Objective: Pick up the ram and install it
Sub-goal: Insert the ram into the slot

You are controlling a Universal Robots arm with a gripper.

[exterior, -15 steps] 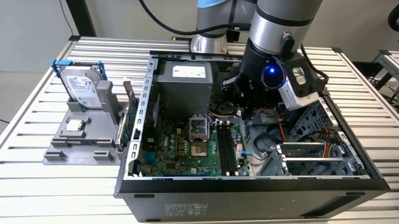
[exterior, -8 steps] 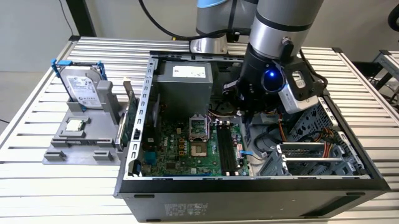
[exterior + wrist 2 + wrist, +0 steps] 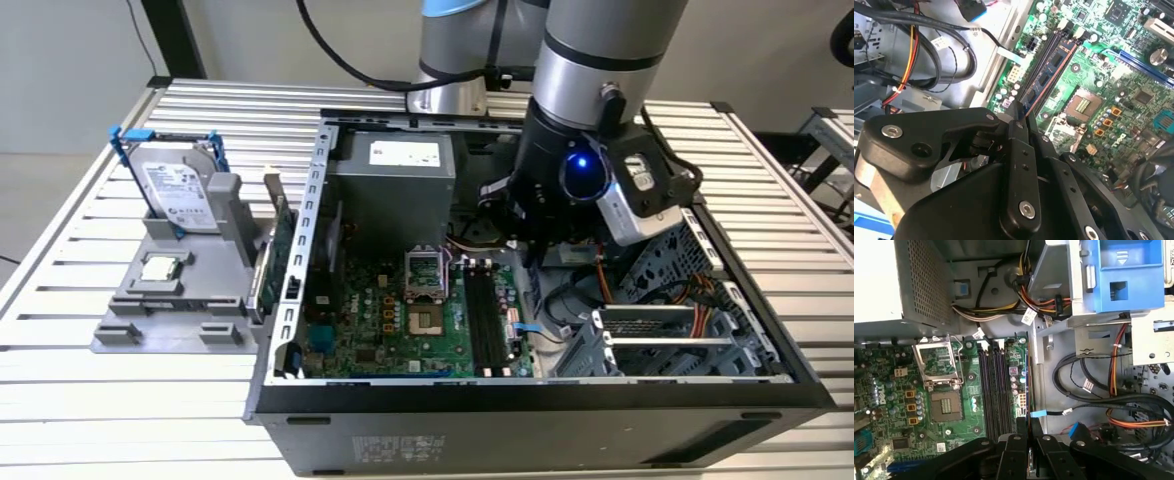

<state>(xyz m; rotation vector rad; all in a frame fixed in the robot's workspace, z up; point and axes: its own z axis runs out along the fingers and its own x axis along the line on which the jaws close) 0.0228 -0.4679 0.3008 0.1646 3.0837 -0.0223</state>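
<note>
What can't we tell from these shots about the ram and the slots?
The ram: face and notch unreadable, edge-on in the first wrist view; the hand covers its gripped end.
Its height above the memory slots: neither wrist view settles it.
Whether those slots are latched open: too small in the exterior view.
Part of the case interior: blocked by the arm in the exterior view.

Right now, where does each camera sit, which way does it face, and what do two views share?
Exterior view: off the arm, high, looking down into the open computer case; the arm shows.
First wrist view: on the wrist, facing down at the motherboard; the gripper shows.
Second wrist view: on the wrist, slanting along the gripper.
Shared: both wrist views show the gripper shut on the ram.
</note>
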